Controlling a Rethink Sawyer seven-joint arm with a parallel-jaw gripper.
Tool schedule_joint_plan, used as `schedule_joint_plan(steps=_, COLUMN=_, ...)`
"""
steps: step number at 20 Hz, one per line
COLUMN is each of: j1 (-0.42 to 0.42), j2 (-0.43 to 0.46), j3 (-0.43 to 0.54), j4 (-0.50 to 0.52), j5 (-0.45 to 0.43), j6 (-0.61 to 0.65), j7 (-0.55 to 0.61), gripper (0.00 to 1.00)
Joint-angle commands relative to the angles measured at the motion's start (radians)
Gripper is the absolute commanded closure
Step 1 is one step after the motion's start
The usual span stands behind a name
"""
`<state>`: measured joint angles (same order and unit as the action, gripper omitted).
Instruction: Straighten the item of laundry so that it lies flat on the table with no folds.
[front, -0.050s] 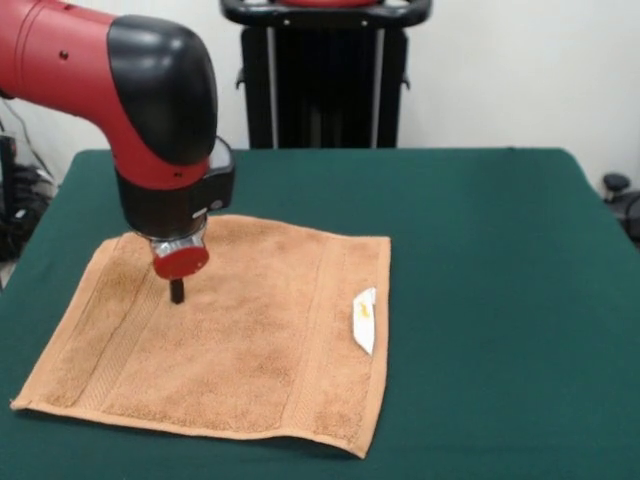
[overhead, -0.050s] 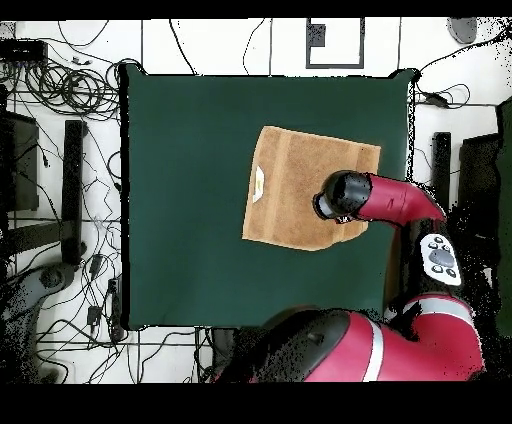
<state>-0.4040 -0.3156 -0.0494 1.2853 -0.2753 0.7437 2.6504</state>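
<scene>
towel spread out on the table, gripper down on it

you're looking at the orange-tan towel (front, -0.050s: 240, 340) lying open and nearly flat on the green table (front, -0.050s: 500, 250), toward the left side in the front view, with its white label (front, -0.050s: 365, 320) on the right edge. the gripper (front, -0.050s: 177, 291) shows only as a dark tip under the red arm (front, -0.050s: 110, 80), at or just over the towel's far left part; you can't tell whether its jaws are apart or together.
</scene>
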Motion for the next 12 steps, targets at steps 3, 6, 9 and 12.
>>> schedule_joint_plan(steps=3, j1=0.006, j2=-0.033, j3=0.112, j4=0.157, j5=0.042, j6=-0.139, j7=0.021, gripper=0.00)
schedule_joint_plan(steps=6, j1=0.014, j2=-0.069, j3=0.109, j4=0.254, j5=0.059, j6=-0.189, j7=0.072, gripper=0.00)
schedule_joint_plan(steps=9, j1=0.058, j2=-0.096, j3=0.077, j4=0.319, j5=0.075, j6=-0.231, j7=0.151, gripper=0.00)
schedule_joint_plan(steps=12, j1=0.133, j2=-0.123, j3=0.028, j4=0.387, j5=0.121, j6=-0.256, j7=0.270, gripper=0.00)
